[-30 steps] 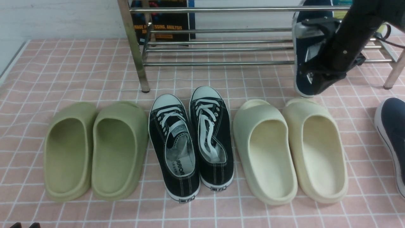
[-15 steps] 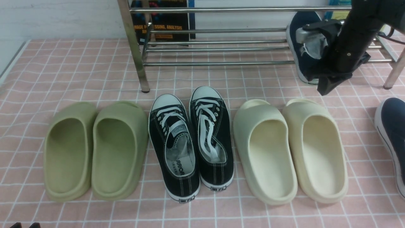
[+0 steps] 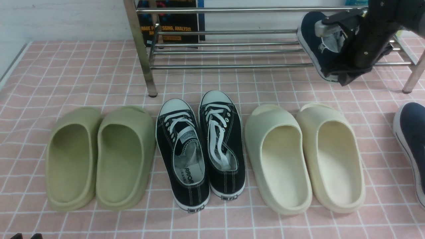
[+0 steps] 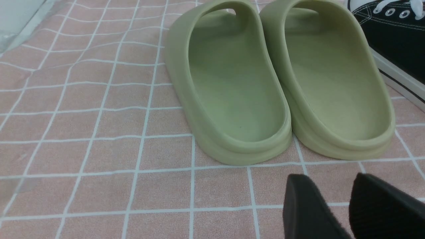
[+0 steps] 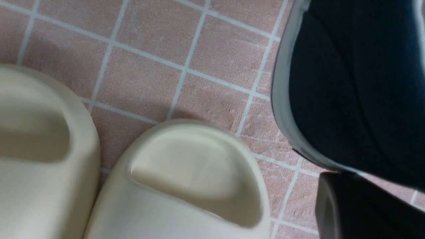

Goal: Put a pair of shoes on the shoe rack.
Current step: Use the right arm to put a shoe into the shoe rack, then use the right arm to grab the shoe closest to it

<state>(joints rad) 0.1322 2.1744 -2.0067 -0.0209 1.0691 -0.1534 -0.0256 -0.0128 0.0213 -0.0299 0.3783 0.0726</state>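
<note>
My right gripper [image 3: 336, 49] is shut on one navy slip-on shoe [image 3: 310, 31] of the pair, gripping it at its collar. The shoe rests tilted on the bars of the right part of the chrome shoe rack [image 3: 232, 50], with its white sole turned left. In the right wrist view the same shoe [image 5: 348, 83] fills the corner above one black finger [image 5: 358, 205]. The other navy shoe [image 3: 413, 139] lies on the cloth at the far right edge. At the near left, my left gripper [image 4: 328, 181] stands open over bare cloth with nothing between its fingers.
Three pairs stand in a row before the rack: green slides [image 3: 99, 156], black lace-up sneakers [image 3: 199, 149] and cream slides [image 3: 305, 156]. A dark book [image 3: 172, 23] leans behind the rack. The rack's legs [image 3: 141, 49] stand on the pink checked cloth [image 3: 66, 73].
My right gripper has moved with the navy shoe. The shoe has swung from hanging almost upright to tilting left, level with the rack's bars. The left gripper has not moved.
</note>
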